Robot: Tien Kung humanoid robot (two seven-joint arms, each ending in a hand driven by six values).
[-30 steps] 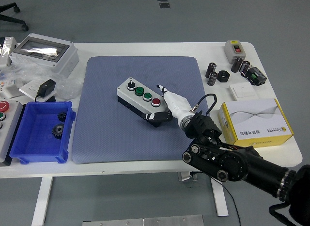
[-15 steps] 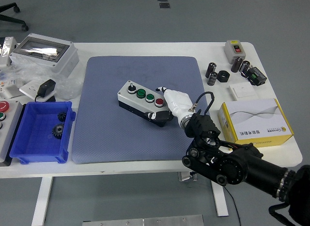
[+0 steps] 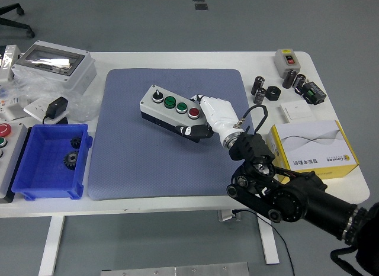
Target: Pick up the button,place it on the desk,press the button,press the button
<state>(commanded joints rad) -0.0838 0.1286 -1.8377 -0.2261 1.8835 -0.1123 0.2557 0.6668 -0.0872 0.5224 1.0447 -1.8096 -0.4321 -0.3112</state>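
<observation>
Since the earlier frame the button box (image 3: 170, 112) has shifted a little up and to the left on the blue mat (image 3: 124, 151), and the right hand (image 3: 210, 117) has followed it. The box is now in the centre of the frame. The white fingers (image 3: 202, 100) are clamped on its right end, beside the red button (image 3: 193, 112). To do this step well, I think the hand should keep the box level, lower it flat on the counter (image 3: 331, 181) and only then release.
</observation>
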